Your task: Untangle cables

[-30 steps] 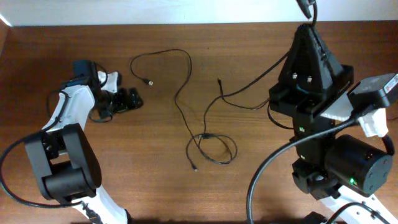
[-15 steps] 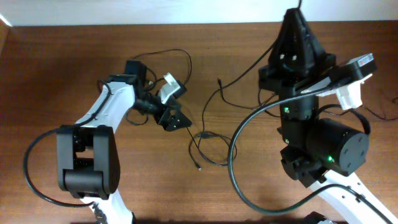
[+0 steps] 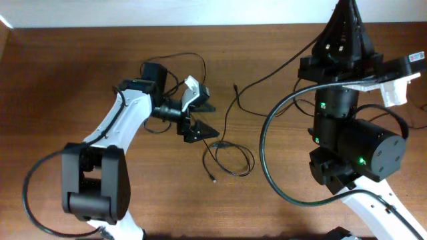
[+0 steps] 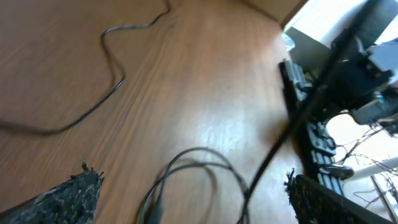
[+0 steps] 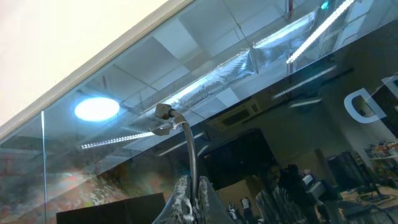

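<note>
Cables point(image 4: 115, 87) looped near wide left gripper point(image 4: 189, 180), one (thin) pinched by right gripper point(image 5: 191, 190)

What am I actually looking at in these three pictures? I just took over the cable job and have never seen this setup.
Two robot arms sit at a wooden table, and each ends in a two-finger gripper. The wide picture looks straight down from above. The other two come from small cameras on the wrists.

Thin black cables lie looped near the middle of the table. The left gripper is open beside that loop and holds nothing. Its wrist view shows the loop lying between its fingertips.

The right arm points upward, so its wrist camera sees glass and ceiling lights instead of the table. The right gripper is shut on one cable end, which sticks up past its fingers.
</note>
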You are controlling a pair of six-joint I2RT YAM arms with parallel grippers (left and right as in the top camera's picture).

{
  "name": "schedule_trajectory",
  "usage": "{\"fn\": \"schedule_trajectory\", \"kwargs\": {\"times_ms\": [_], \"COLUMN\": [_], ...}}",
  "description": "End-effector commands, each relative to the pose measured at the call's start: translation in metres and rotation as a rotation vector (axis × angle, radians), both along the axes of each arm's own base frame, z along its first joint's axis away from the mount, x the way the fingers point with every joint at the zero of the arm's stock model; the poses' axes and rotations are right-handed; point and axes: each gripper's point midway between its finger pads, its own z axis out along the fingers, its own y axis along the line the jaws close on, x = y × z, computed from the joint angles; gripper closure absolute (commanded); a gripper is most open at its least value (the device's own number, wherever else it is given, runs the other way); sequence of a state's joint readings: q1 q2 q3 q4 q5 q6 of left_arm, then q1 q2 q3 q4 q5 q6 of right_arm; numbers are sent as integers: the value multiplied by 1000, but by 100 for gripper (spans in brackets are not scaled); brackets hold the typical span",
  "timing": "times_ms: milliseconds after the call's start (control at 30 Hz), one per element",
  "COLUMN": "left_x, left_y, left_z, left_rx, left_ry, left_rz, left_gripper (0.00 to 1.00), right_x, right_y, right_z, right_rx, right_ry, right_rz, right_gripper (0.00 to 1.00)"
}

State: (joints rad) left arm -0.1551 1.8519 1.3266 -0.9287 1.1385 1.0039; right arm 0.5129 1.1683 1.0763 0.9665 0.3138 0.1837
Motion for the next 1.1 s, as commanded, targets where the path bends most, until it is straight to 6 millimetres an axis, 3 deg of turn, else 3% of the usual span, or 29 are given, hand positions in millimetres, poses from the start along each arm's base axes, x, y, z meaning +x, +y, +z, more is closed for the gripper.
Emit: {"fn": "schedule_trajectory", "kwargs": {"times_ms": [0,133,233,300,400,467,800,833,933,1067], "left_x": [-15,-26,-23,-11,35,49,74,78,100,116], "left_y": [-24,-39,-41,-36,-11,-1,-5,1,44,95], "left_z": [20,17,1,-12,-42,-48,-44,-47,-60,-63], "left_rx": [-51,-33,69,160,421,488,438,464,633,752], "left_ry": [-50,-61,-110,-117,-99,-105,17,27,46,17], "left_rz": [-82,-131,-141,-91,173,260,477,526,806,989], "left_gripper": [1,1,1,1,1,1,1,1,1,1], "right_x": [1,3,2,2,2,1,-3,-5,-9,-9], "right_y": [-8,-15,-14,-14,-14,-14,-11,-10,-11,-11], "right_z": [2,2,3,2,3,3,7,9,12,12], "right_rx": [21,38,44,44,45,48,104,101,106,106], "right_ry": [-2,-2,-4,-3,-5,-8,-32,-44,-64,-64], "right_rz": [-20,-24,-10,-11,-10,-8,88,94,98,97], "right_gripper": [96,96,96,96,96,96,96,96,96,96]}}
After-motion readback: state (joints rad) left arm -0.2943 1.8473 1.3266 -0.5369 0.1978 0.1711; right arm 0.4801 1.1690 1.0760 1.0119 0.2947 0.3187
